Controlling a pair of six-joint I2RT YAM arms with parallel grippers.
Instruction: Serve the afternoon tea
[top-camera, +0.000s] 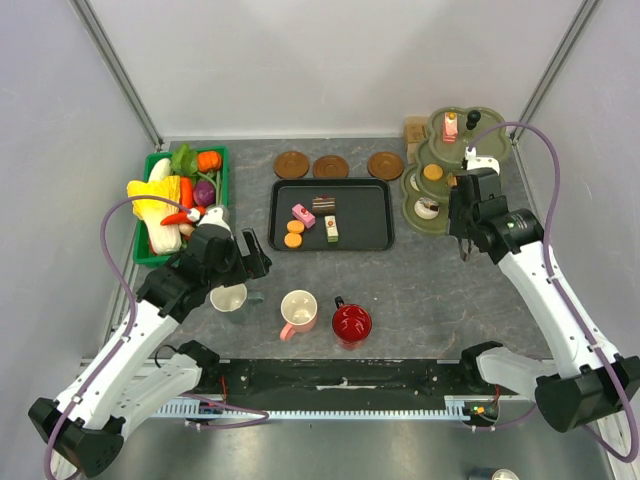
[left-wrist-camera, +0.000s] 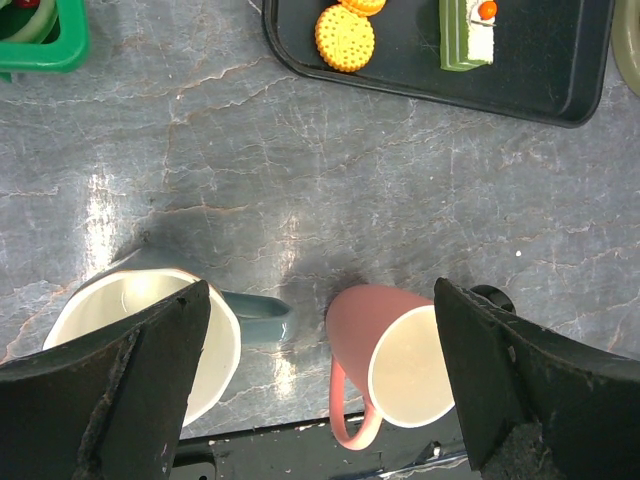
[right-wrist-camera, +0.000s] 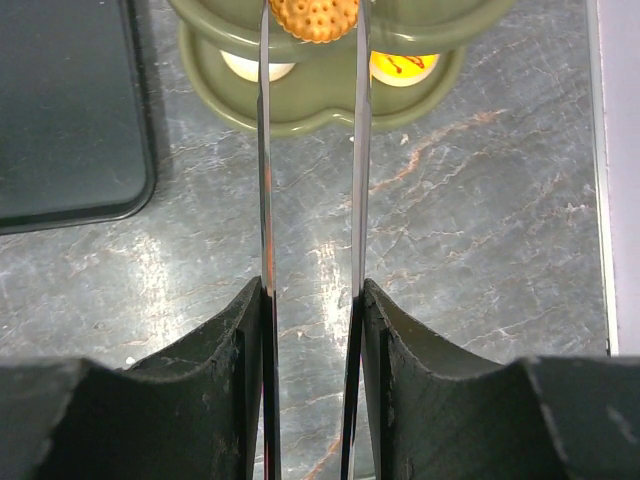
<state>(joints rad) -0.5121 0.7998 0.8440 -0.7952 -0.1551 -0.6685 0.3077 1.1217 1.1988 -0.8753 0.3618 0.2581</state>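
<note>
Biscuit (right-wrist-camera: 312, 18) lies ahead of the right pincer (right-wrist-camera: 312, 295), between the tips of the tongs (right-wrist-camera: 266, 200) it clamps. Pick-up appears in hand; next, open the right gripper.

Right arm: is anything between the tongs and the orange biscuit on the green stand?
Nothing visible. The tongs, clamped in the right gripper, reach the stand with one blade on either side of the biscuit, and the gap between them is clear.
</note>
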